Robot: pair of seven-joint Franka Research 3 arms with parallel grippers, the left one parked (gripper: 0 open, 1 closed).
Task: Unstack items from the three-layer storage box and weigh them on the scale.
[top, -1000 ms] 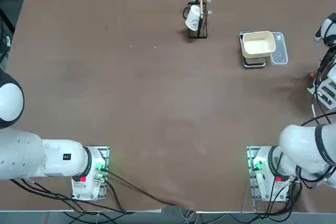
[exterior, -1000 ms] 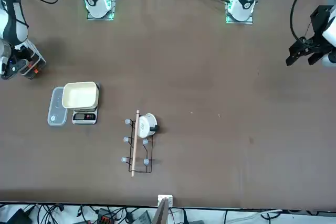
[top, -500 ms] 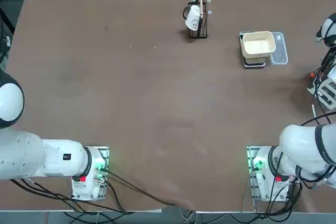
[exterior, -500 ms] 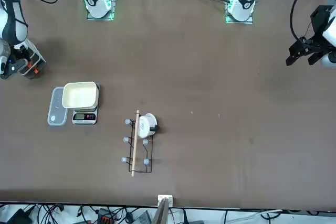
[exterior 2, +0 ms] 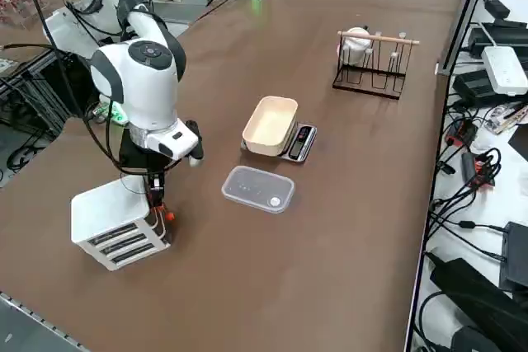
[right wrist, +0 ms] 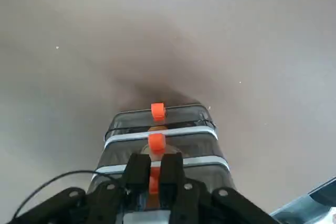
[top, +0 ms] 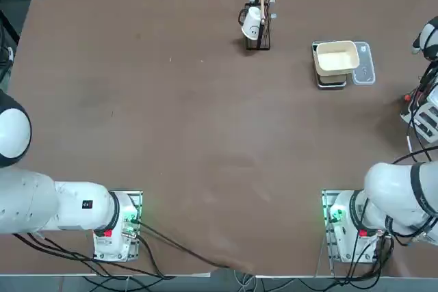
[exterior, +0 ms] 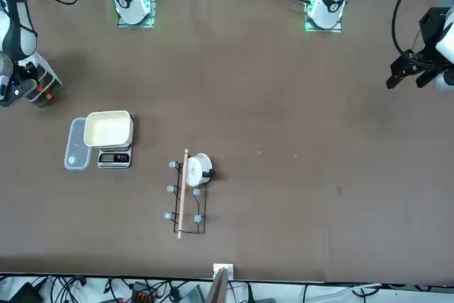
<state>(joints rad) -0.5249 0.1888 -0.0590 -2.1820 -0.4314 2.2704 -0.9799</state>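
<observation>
Storage box [exterior 2: 114, 226]: small white-grey plastic tiered unit, boxy, 3 smoked see-through drawer fronts w/ small orange tabs [right wrist: 157, 110], smooth hard surfaces; sits at the table's right edge near the right arm, well apart from the scale. Wrist view shows a tan-orange lump behind one dark front, prob. an item, can't tell more. Scale [exterior 2: 299, 143]: flat dark-grey square w/ small display, carrying a cream rounded-square bowl [exterior 2: 270, 124], matte, empty inside as far as visible. Clear rectangular plastic panel [exterior 2: 258, 189], rounded corners, glossy, lies flat just beside the scale, toward the box. Black wire rack [exterior 2: 370, 68] w/ pale wooden top bar and a white cup [exterior 2: 356, 39] hung on it stands at the far side, left of the scale in top view. Table [top: 171, 121]: broad, matte brown, faintly scuffed, mostly bare. Around it: cable bundles, power strips and grey boxes along the edges, metal frame bits; arm bases w/ green lights at the near edge. Right gripper [right wrist: 151, 174]: black fingers pointing down at the front of the box, over its top drawer. Fingers [right wrist: 137, 173] drawn close together, pinching the orange tab of the top drawer between them; only a narrow gap, filled by that tab. White rounded wrist housing [exterior 2: 140, 80] hangs directly above the box.
</observation>
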